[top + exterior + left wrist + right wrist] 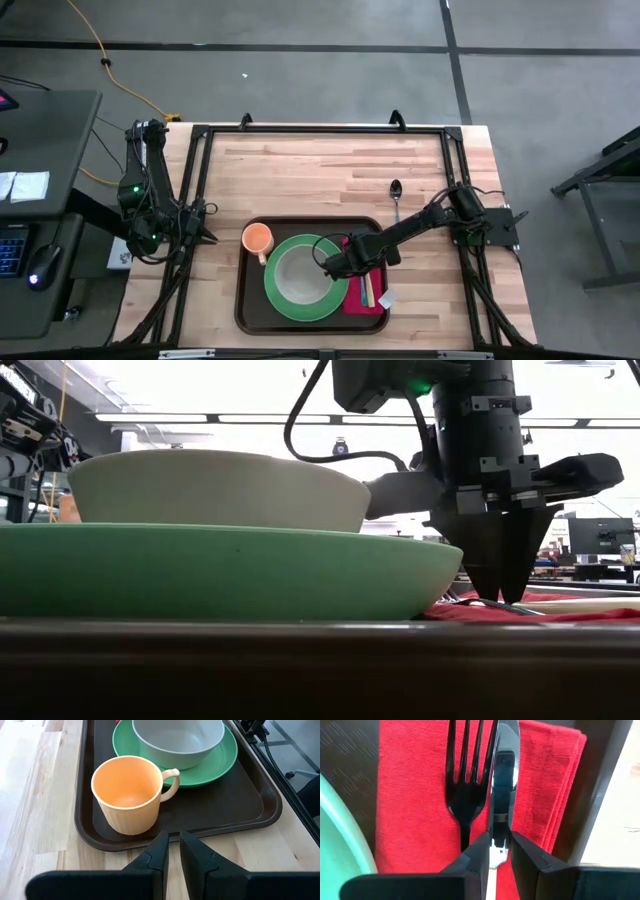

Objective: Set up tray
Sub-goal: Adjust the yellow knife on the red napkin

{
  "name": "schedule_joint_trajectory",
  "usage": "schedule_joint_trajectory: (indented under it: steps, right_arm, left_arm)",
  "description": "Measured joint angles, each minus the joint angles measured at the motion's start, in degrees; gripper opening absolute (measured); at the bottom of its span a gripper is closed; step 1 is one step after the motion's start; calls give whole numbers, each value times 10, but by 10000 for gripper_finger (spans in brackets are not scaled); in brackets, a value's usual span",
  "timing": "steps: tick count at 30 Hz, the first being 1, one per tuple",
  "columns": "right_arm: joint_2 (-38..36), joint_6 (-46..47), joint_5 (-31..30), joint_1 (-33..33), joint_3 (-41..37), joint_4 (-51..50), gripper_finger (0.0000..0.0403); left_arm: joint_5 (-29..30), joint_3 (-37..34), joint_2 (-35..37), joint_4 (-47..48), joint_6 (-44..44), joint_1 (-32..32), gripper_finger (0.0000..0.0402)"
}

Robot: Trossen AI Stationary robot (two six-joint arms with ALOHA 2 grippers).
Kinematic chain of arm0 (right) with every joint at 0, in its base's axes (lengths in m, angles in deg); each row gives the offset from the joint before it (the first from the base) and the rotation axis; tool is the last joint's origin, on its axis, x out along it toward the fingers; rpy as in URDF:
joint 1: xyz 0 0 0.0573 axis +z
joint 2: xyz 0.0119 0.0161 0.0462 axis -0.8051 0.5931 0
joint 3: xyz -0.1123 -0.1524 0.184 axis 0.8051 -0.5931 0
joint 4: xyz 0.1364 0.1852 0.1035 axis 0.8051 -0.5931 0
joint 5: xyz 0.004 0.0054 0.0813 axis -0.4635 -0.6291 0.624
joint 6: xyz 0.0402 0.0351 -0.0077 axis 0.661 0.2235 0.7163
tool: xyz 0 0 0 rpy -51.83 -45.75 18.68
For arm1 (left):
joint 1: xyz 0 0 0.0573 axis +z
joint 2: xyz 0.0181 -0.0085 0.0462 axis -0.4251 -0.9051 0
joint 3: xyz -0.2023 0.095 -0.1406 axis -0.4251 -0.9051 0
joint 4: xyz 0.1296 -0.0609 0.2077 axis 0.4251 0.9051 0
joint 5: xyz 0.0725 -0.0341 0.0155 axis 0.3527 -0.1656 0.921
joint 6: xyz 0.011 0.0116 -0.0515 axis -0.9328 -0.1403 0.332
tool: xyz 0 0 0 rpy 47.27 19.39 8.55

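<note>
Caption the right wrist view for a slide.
Right gripper closed around the knife, beside the black fork, on the red napkin in the tray.

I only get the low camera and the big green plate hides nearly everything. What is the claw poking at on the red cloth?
Observer: The right gripper has its fingers closed on a knife that lies on the red napkin.
Operator: Is a fork there too?
Observer: Yes, a black fork lies right beside the knife on the same napkin.
</note>
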Motion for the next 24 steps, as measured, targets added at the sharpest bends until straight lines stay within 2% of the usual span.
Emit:
schedule_joint_trajectory:
  steps: [17,24]
  right_arm:
    - [0,1,23,-3,0,-9,55]
    - [1,0,15,-10,0,-25,55]
  left_arm:
    - [0,0,0,1,0,0,79]
    - [0,0,0,0,0,0,79]
